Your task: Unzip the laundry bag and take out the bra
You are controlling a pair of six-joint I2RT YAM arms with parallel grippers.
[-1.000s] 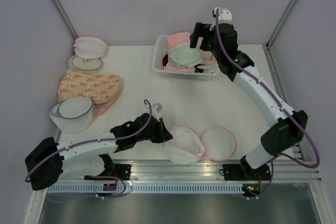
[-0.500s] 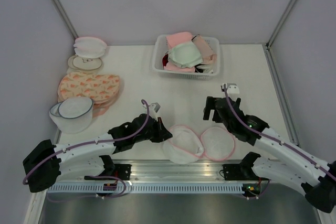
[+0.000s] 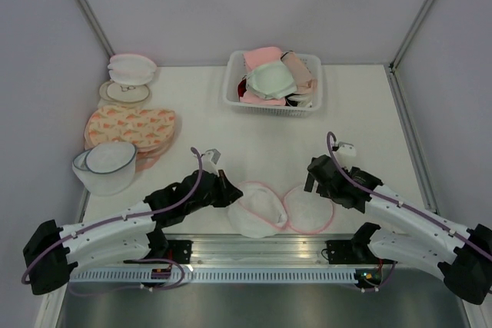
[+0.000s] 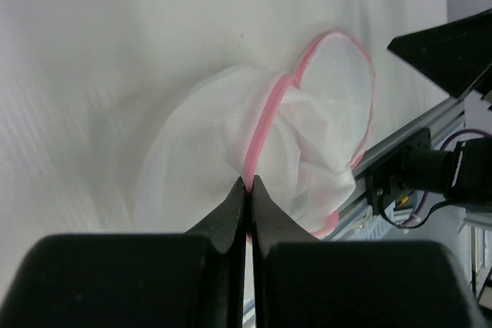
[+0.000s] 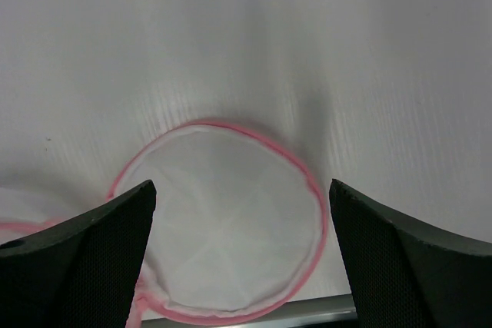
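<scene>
Plainly the table (image 3: 231, 136) serves as a sorting spot: a basket (image 3: 231, 90) at the far side holds the bra (image 3: 270, 80) atop its pile. The laundry bag (image 3: 261, 209) lies unzipped near the front edge, halves spread. The left gripper (image 4: 247, 183) pinches its pink rim, probably to steady it; the right gripper (image 3: 315, 178) hovers wide open above the flat half.

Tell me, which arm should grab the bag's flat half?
Probably the right: the right claw hangs open above that half of the laundry bag. The left claw is shut on its pink rim.
</scene>
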